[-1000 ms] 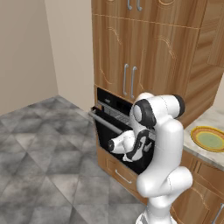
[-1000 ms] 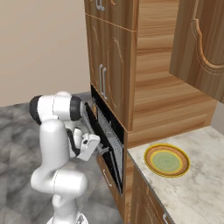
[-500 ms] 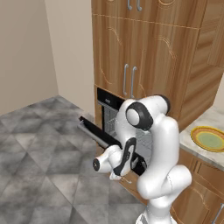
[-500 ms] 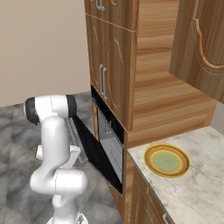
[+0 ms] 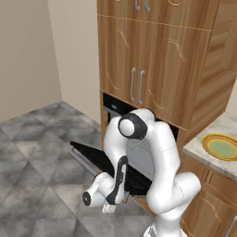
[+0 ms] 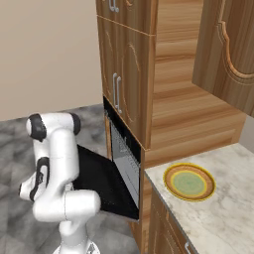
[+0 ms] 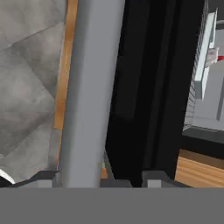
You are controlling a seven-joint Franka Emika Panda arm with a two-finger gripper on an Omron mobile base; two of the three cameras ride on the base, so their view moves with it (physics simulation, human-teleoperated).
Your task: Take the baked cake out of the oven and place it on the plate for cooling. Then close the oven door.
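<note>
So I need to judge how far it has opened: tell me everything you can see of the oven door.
The oven door is a black drop-down panel with dark glass, hinged at the bottom and lowered well open, sloping outward over the grey floor. In the hand view its long silver bar handle runs close along the gripper; whether they touch is unclear.

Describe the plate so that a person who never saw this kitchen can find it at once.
Find the tall wooden cabinet holding the black oven. On the pale stone counter beside it lies the plate: round and flat, with a yellow-orange rim and pale green centre.

oven door [image 5: 99,162] black | plate [image 6: 189,181] yellow-orange rim, pale green centre
</note>
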